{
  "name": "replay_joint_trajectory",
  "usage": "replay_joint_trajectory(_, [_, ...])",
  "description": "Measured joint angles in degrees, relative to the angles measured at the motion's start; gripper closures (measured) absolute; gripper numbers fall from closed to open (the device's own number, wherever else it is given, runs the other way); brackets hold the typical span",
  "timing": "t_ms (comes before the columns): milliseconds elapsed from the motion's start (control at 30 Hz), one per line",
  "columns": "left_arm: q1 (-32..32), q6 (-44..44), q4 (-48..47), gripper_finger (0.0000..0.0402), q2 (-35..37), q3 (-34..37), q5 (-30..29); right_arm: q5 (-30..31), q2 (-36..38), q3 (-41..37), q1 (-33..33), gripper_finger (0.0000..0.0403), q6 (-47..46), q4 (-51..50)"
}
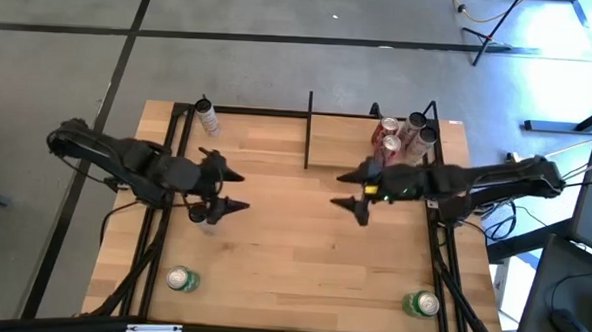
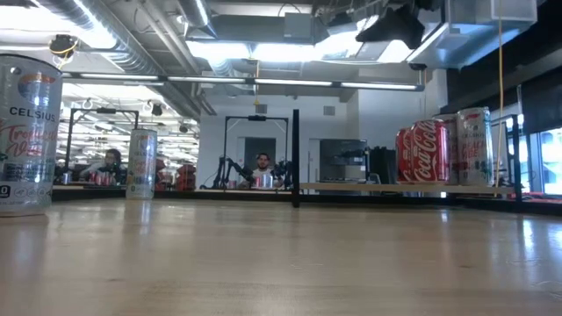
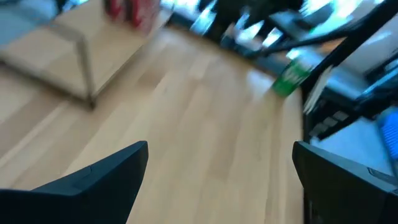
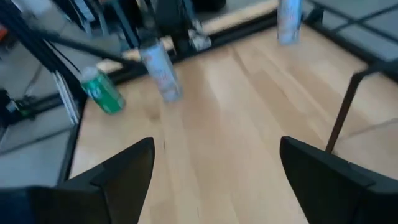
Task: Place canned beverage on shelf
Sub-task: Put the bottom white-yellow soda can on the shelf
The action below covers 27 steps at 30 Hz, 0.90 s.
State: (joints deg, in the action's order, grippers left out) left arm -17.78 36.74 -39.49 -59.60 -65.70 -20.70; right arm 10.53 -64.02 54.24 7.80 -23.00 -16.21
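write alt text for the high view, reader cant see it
Two dark arms reach inward over a wooden table, left hand and right hand open and empty. Cans stand on the shelf at the far right; green cans sit at both near corners.

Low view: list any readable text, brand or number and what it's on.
"CELSIUS": tall white can nearest the camera; the red script under it reads "Tropical Vibe".
"Coca-Cola": red cans on the shelf.
Second tall can farther back: print too small to read.
Pale can beside the red ones: unreadable.
Green cans in the high view: tops only, no legible text.
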Motion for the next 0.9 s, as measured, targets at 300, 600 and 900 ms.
replay_joint_trajectory(300, [-5.02,24.65,-34.39,0.0008,-0.14,-7.95,4.81,2.48,-7.97,-0.02,4.79,0.0072,-5.46,-0.24])
replay_joint_trajectory(600, [-9.79,44.90,-43.26,0.0008,-0.50,-5.03,10.13,2.48,-11.25,-0.02,5.08,0.0072,-7.39,0.14])
replay_joint_trajectory(900, [-11.57,44.57,-41.23,0.0008,-3.02,0.29,10.72,4.34,-11.20,-0.02,4.93,0.0072,-6.54,3.24])
